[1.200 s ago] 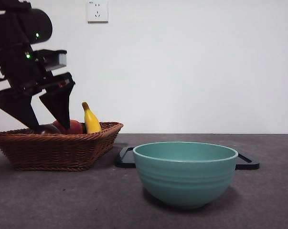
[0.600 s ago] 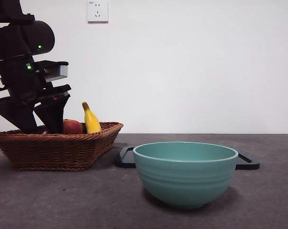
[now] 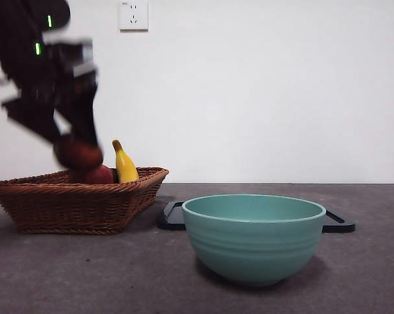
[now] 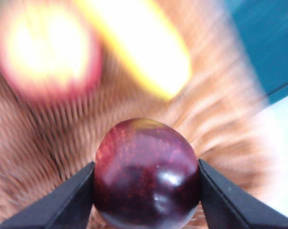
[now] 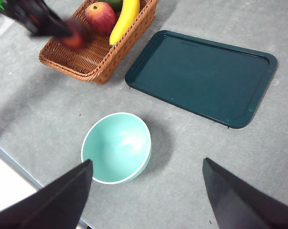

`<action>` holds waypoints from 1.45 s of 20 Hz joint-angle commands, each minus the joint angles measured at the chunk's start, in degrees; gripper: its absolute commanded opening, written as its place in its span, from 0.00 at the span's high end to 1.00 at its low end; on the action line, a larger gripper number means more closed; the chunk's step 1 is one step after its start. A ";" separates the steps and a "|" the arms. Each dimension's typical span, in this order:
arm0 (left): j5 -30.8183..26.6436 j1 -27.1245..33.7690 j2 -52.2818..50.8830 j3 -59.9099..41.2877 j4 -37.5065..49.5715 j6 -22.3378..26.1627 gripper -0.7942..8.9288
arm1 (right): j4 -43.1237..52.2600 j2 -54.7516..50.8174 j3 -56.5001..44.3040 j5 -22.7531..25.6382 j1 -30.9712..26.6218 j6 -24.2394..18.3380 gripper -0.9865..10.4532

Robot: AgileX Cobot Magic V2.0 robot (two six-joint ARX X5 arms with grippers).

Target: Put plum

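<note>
Glossy smooth-skinned plum (image 4: 147, 174) shining with highlights, woven wicker basket (image 3: 72, 203) looking rough, glazed-looking teal bowl (image 3: 253, 237), dark smooth tray (image 5: 203, 76), matt grey table (image 5: 182, 157)

The plum (image 4: 146, 174) is a small round fruit with smooth, glossy skin of dark purple-maroon, flecked with finer red speckles and carrying a few bright highlights. It is clamped between the two black jaws of the left gripper (image 4: 146, 191), one jaw pressing on each side. It hangs in the air above the wicker basket (image 3: 72, 203), clear of the basket's floor, just above the red fruit (image 3: 98, 174) and beside the banana (image 3: 124, 165). In the front view it appears blurred.
</note>
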 commanded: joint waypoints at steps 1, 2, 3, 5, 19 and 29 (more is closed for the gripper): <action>1.75 -1.92 -4.74 1.55 -1.29 -0.72 0.70 | 0.57 0.37 1.18 -0.02 0.24 0.22 0.59; 2.21 -3.13 -6.93 1.55 -2.01 -0.87 0.70 | 0.57 0.37 1.18 -0.02 0.24 0.22 0.59; 3.48 -4.55 -8.76 1.55 -2.84 -0.87 0.70 | 0.57 0.37 1.18 -0.02 0.24 0.22 0.59; 5.31 -8.37 -11.37 1.55 -4.33 -0.87 0.70 | 0.57 0.37 1.18 -0.02 0.24 0.22 0.59; 5.42 -32.54 0.79 1.53 -0.11 -0.72 0.70 | 0.52 0.37 1.18 -0.02 0.24 0.22 0.59; -3.48 -37.90 12.15 1.53 3.15 3.78 0.70 | 0.50 0.37 1.18 -0.02 0.24 0.22 0.59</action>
